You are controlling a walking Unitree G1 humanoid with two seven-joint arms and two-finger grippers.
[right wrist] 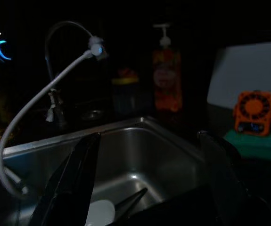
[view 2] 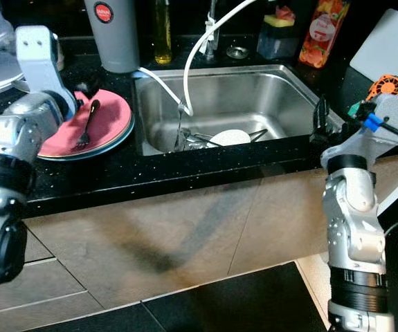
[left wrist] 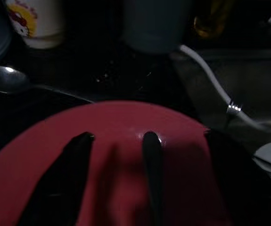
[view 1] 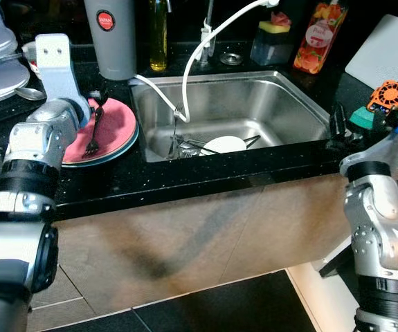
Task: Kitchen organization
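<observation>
Left wrist view: a fork (left wrist: 151,160) was seen between the parted left gripper (left wrist: 116,141) fingers; right wrist view: dishes (view 1: 223,144) judged unsorted beyond the parted right gripper (right wrist: 149,188).

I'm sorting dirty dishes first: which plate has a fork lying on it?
The pink plate on the counter left of the sink, under the left gripper, carries the fork. The white plate lies inside the sink.
</observation>
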